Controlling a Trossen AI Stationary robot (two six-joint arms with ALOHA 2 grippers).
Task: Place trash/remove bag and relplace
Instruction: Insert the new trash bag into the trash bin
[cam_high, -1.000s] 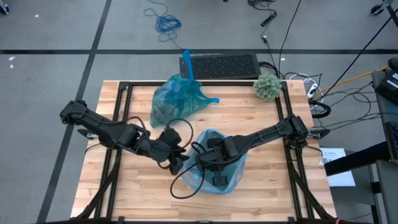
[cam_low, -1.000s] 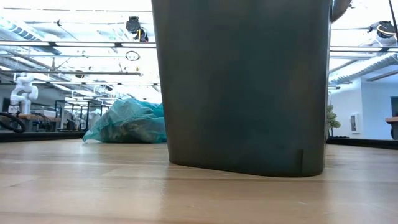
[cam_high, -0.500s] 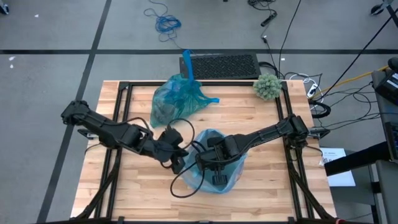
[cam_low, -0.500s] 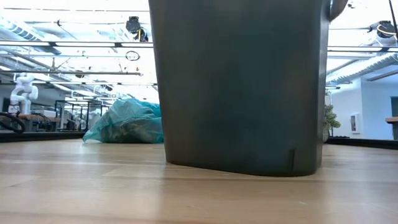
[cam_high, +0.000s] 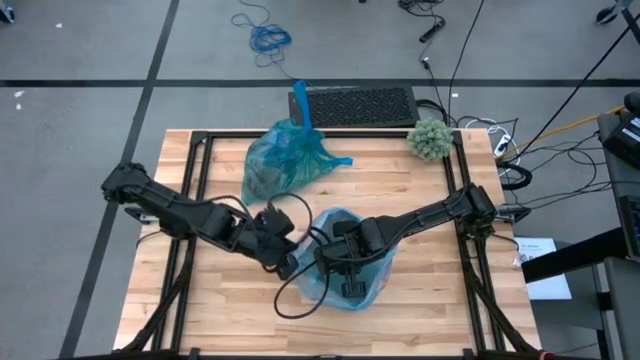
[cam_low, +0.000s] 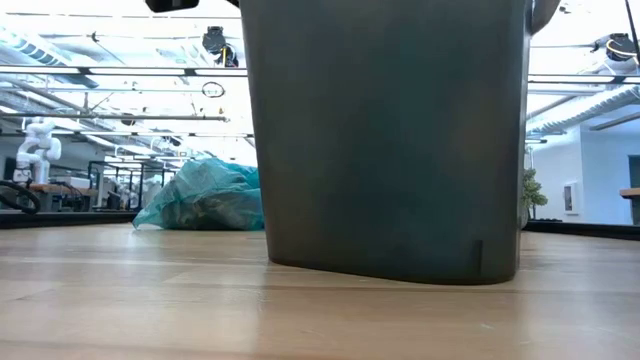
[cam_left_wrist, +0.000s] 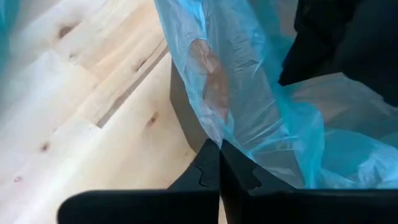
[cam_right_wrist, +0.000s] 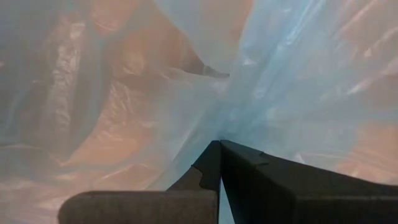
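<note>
Left gripper has just snapped its fingers together on the fresh blue liner at the bin rim; right gripper stays pinched inside it, so fitting the liner can proceed.

Wooden table: bin, tied bag (blue), potted plant.

Both arms crowd the lined bin; bare table lies left.
</note>
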